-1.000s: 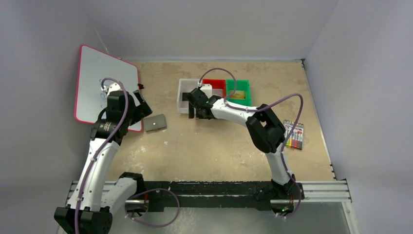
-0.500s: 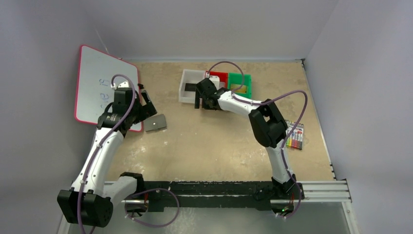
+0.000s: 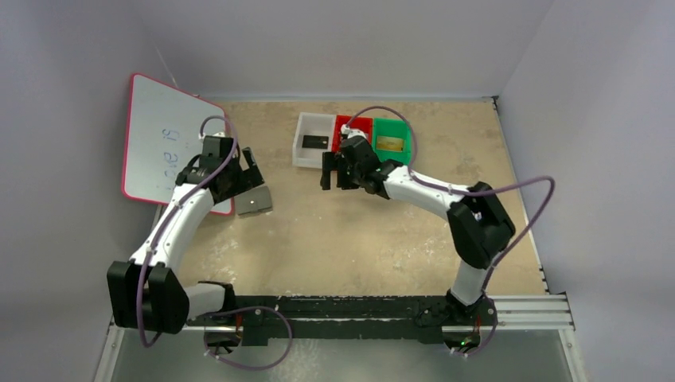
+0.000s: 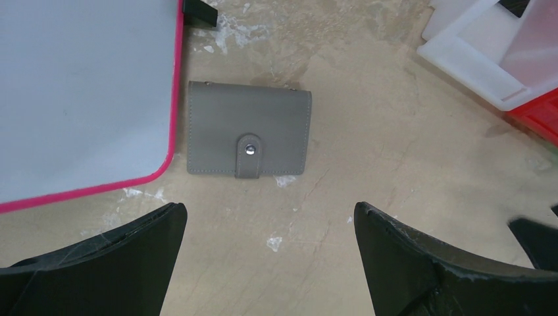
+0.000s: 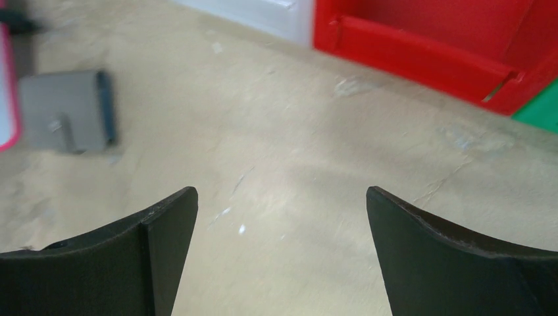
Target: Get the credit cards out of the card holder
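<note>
Top external view: where do we see the card holder (image 3: 253,201)?
We see it shut and lying flat on the table (image 3: 334,239), near the left edge, just beside the whiteboard (image 3: 163,147) corner.
What lies in the trays at the far edge?
We spot a black card (image 3: 315,142) in the white tray (image 3: 298,151) and a gold card (image 3: 389,144) in the green tray (image 3: 392,159).
And our claws?
Our left claw (image 4: 268,210) and right claw (image 5: 281,191) both gape wide, holding nothing.

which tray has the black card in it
The white tray, leftmost of three: the black card lies in it; the green tray holds a gold card.
</note>
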`<state>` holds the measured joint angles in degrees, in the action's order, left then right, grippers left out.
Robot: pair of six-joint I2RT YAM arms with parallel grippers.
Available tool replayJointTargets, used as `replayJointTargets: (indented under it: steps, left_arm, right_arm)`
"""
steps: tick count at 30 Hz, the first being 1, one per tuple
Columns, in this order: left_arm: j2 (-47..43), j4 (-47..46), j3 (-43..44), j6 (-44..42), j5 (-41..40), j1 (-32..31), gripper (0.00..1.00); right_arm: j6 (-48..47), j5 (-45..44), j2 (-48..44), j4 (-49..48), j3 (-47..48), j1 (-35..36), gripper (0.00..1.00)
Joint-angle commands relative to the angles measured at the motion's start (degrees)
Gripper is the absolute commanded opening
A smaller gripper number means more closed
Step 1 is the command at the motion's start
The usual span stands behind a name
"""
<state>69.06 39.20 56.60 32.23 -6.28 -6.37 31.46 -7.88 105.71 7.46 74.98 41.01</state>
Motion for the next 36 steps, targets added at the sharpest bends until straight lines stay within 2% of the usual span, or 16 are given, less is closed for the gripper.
replayJointTargets:
  steps: [1,6,12,14,19,21,26,30,36]
  left_arm:
    - [5.72,-4.27,4.29,-2.96,0.58,0.57,1.0]
    - [15.31,-5.31,9.41,-3.81,1.52,0.57,0.98]
    - [26.18,-7.34,12.77,-1.76,0.12,0.48,0.93]
    - [29.22,-7.54,13.59,-1.6,-0.29,0.36,0.91]
    - [33.88,-8.15,11.88,-1.46,-1.05,-0.7,0.87]
    - [33.71,-8.96,9.25,-1.27,-0.87,-1.36,0.87]
    - [29.81,-12.55,2.8,0.33,1.25,-4.41,0.84]
    - [27.37,-13.93,-0.75,1.39,2.99,-6.55,0.81]
    - [23.58,-16.4,-5.69,4.17,4.85,-8.38,0.8]
  right_arm:
    - [-1.31,7.16,-9.94,-10.36,-8.16,0.56,1.0]
    - [0.0,6.81,-18.64,-13.91,-15.91,0.56,1.0]
    - [2.37,1.63,-27.9,-14.87,-22.47,0.56,1.0]
    - [3.76,-0.81,-29.93,-12.94,-22.91,0.56,1.0]
    - [8.2,-14.1,-32.8,-6.73,-22.77,0.13,1.0]
    - [9.15,-16.55,-31.9,-3.59,-21.28,-1.49,1.0]
    - [6.99,-14.7,-25.06,2.22,-15.59,-10.08,1.0]
    - [4.33,-20.65,-16.84,8.08,-7.78,-14.37,1.0]
    - [-1.04,-19.1,-8.98,8.33,-0.79,-20.83,1.0]
